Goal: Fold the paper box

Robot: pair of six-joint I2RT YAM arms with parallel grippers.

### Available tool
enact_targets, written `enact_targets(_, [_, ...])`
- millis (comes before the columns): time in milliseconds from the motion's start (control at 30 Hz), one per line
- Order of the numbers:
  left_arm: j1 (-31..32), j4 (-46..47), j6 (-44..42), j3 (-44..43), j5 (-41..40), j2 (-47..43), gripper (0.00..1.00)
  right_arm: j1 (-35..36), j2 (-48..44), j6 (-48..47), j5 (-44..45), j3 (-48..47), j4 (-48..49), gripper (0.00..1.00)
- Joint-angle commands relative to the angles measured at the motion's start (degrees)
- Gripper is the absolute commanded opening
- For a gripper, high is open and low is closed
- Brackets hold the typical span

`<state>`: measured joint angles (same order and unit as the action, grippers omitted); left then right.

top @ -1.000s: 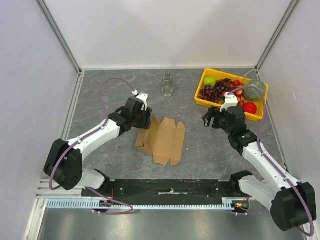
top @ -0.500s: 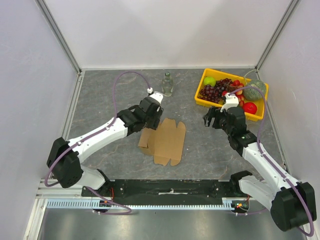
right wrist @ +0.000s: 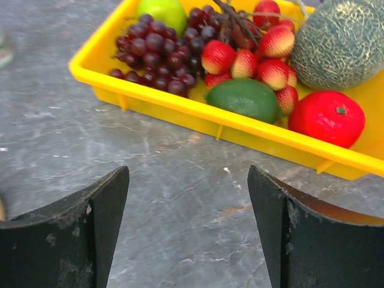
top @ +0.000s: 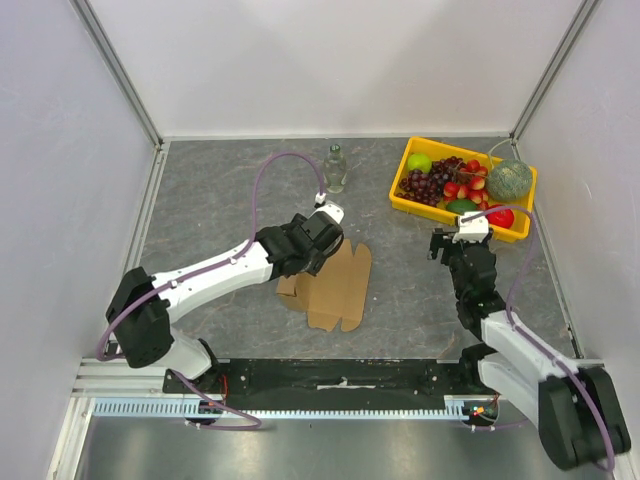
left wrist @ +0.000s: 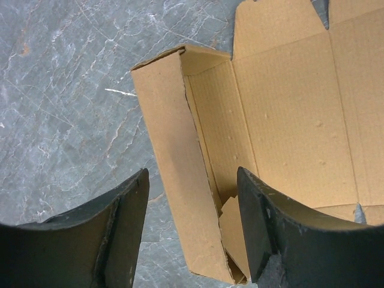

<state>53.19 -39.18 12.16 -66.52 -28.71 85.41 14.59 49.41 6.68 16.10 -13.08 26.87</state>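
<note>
The paper box [top: 338,285] is a brown cardboard sheet lying mid-table, with its left side wall [left wrist: 177,174] folded up and a small end flap [left wrist: 237,231] tucked inside. My left gripper [top: 318,240] hovers over the box's left edge. In the left wrist view it is open [left wrist: 192,177], one finger on each side of the raised wall with a gap on both sides. My right gripper [top: 452,240] is to the right of the box, apart from it. It is open [right wrist: 187,174] over bare table, facing the fruit tray.
A yellow tray [top: 440,212] of fruit stands at the back right; its near rim [right wrist: 180,107] is just ahead of my right fingers. A small glass bottle [top: 335,168] stands at the back centre. Enclosure walls close in the left, right and far sides.
My left gripper has turned and risen a little, staying over the box's raised wall. My right arm has moved right a little and its jaws have widened.
</note>
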Motion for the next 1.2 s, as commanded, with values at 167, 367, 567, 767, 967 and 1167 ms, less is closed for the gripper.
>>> enact_targets(167, [0.07, -1.69, 0.58, -2.30, -2.05, 0.81, 0.67, -3.25, 20.27, -6.14, 4.47, 5.00, 35.26, 0.85])
enact_targets(367, [0.34, -2.13, -0.03, -2.56, -2.14, 2.31, 0.67, -4.13, 27.66, -8.08, 5.00, 6.75, 46.23, 0.86])
enact_targets(567, [1.04, -3.01, -1.17, -3.35, -4.33, 4.68, 0.63, -3.78, 37.29, -8.80, 6.40, 4.92, 52.92, 0.88])
enact_targets(767, [1.30, -3.80, -1.27, -3.44, -5.48, 6.96, 0.52, -3.95, 37.87, -6.77, 12.11, 2.53, 47.57, 0.98])
enact_targets(967, [1.48, -4.15, -1.26, -2.83, -5.83, 7.49, 0.41, -4.22, 38.40, -5.27, 13.08, 1.04, 45.71, 0.98])
enact_targets(1167, [1.48, -3.71, -0.56, -1.07, -5.66, 7.58, 0.32, -4.13, 38.57, -5.27, 13.08, 0.95, 45.64, 0.98])
